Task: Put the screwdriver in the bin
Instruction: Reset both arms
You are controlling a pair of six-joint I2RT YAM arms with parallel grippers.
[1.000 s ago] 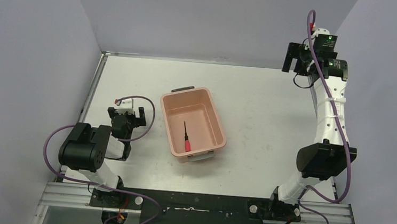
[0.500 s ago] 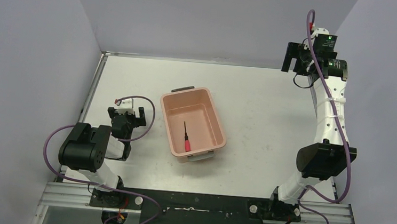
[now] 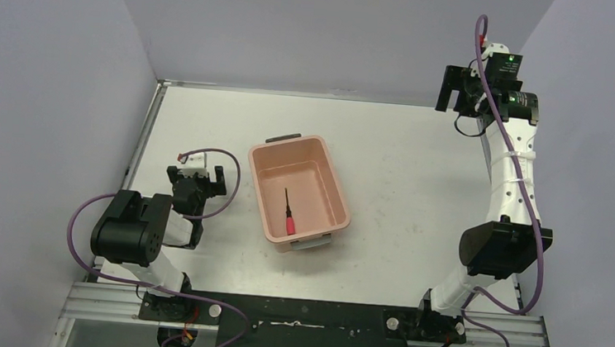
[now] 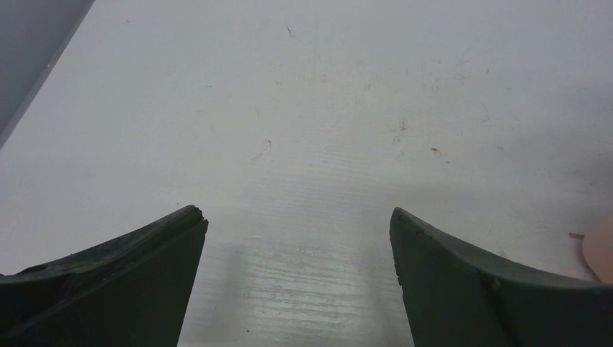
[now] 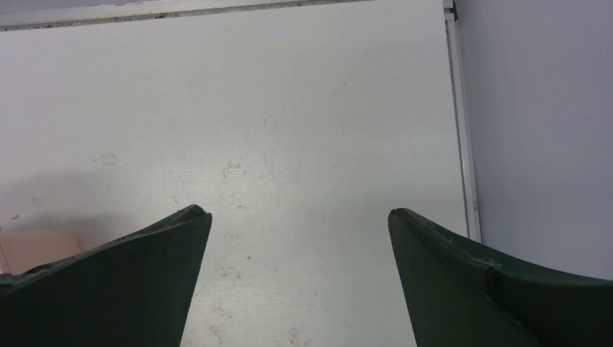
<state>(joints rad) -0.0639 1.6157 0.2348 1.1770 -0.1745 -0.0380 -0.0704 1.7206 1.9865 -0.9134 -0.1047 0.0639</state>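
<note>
The screwdriver [image 3: 288, 212], with a red handle and a thin black shaft, lies on the floor of the salmon-pink bin [image 3: 336, 188] in the middle of the table. My left gripper [image 3: 196, 171] is open and empty, low over the table to the left of the bin; in the left wrist view [image 4: 298, 217] only bare table lies between its fingers, with a sliver of the bin [image 4: 600, 249] at the right edge. My right gripper [image 3: 457, 90] is open and empty, raised high at the far right; in the right wrist view [image 5: 298, 215] a corner of the bin [image 5: 36, 247] shows at the left.
Grey walls enclose the white table [image 3: 412, 173] on the left, back and right. A metal rail [image 5: 463, 137] runs along the table's right edge. The arm bases stand on the black frame [image 3: 301, 318] at the near edge.
</note>
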